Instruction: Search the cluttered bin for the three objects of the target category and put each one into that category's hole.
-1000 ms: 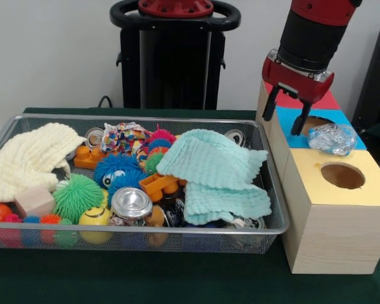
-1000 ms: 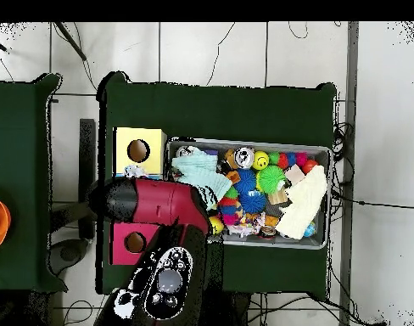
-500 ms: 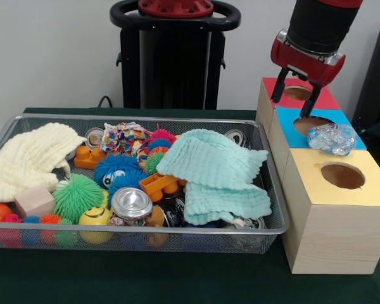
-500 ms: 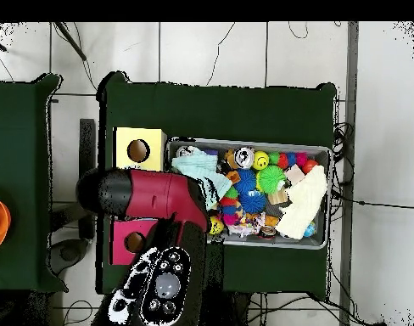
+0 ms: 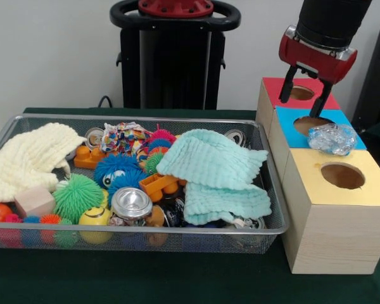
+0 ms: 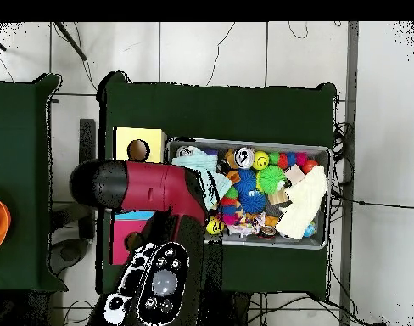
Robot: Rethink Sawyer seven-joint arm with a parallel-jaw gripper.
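One wad of clear wrinkly plastic with blue patches (image 5: 332,138) lies on the blue top of the wooden box (image 5: 322,130), just right of its hole (image 5: 311,124). My gripper (image 5: 301,100) hangs open and empty above the red and blue tops, up and left of the wad. The silver wire-mesh bin (image 5: 273,209) stands left of the boxes and also shows in the overhead view (image 6: 321,154). A multicoloured crinkly wad shows at the back of the bin. In the overhead view my arm (image 6: 151,191) hides the gripper and most of the boxes.
The bin holds a mint cloth (image 5: 215,174), a cream cloth (image 5: 25,161), spiky rubber balls (image 5: 78,196), a silver can (image 5: 131,204), orange bricks and a wooden block (image 5: 34,201). The wooden boxes have red (image 5: 299,93), blue and yellow (image 5: 342,175) tops with holes.
My gripper has risen from just above the blue top's hole and moved toward the front and slightly right, open throughout. The wad has stayed put beside the hole.
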